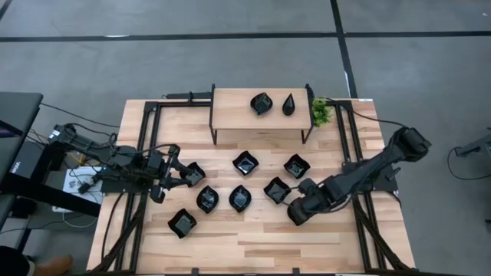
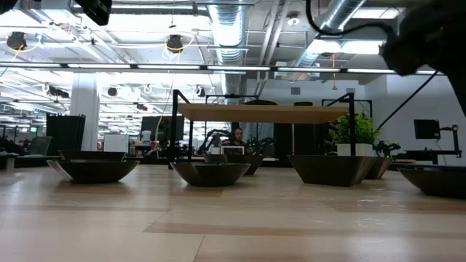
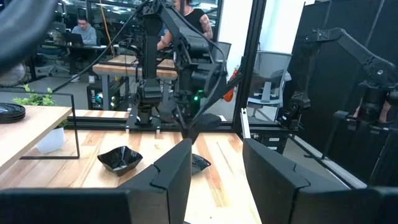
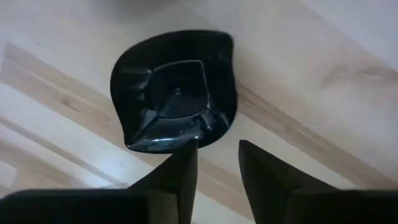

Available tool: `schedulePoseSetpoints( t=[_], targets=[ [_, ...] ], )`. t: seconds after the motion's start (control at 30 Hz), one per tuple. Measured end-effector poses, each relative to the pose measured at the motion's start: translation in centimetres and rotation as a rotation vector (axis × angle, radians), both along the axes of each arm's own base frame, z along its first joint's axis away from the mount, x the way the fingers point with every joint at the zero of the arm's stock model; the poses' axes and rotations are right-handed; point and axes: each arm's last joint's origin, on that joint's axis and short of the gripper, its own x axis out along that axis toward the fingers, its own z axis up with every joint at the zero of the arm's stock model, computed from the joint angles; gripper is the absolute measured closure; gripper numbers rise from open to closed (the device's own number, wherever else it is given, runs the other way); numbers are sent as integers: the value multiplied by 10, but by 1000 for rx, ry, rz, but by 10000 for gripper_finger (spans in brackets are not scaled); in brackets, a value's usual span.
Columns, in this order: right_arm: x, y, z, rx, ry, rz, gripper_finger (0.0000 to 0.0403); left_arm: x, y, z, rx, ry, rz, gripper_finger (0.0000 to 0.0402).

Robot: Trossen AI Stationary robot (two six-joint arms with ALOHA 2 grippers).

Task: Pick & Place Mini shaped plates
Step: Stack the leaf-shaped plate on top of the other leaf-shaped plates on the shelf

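Observation:
Several mini shaped plates, small glossy black dishes, rest on their bases on the wooden table (image 1: 253, 238). More plates (image 1: 261, 103) (image 1: 288, 104), some stacked, sit on a small raised shelf (image 1: 238, 111) at the far edge. My right gripper (image 4: 217, 149) points down, open, just above the rim of one plate (image 4: 177, 90). That plate lies right of the table's middle (image 1: 277, 189), beside my right gripper (image 1: 298, 203). My left gripper (image 3: 217, 168) hovers level and open at the table's left (image 1: 175, 173), next to another plate (image 1: 192, 173).
A small green plant (image 1: 321, 112) stands at the shelf's right end. A black metal frame (image 1: 146, 153) runs along the table's left and right sides. Other plates (image 1: 246, 162) (image 1: 296, 165) (image 1: 240, 198) lie close around the right gripper. Bare wood lies along the near edge.

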Motion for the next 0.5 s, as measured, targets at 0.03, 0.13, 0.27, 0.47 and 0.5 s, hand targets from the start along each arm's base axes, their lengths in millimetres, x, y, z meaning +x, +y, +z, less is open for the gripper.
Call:
schedulePoseSetpoints(
  t=[0.03,0.13,0.27,0.47,0.5],
  targets=[
    [-1,-1,-3,3,8,-4,289,0,0,0,0,0,0,257],
    [-5,-3,-12,12,13,-16,289,0,0,0,0,0,0,257],
    [-9,-7,-19,31,-19,-40,289,0,0,0,0,0,0,257],
    [-14,-10,-31,39,-48,-59,289,0,0,0,0,-1,0,257],
    [-14,-11,-32,38,-46,-61,289,0,0,0,-1,-2,0,257]
  ],
)
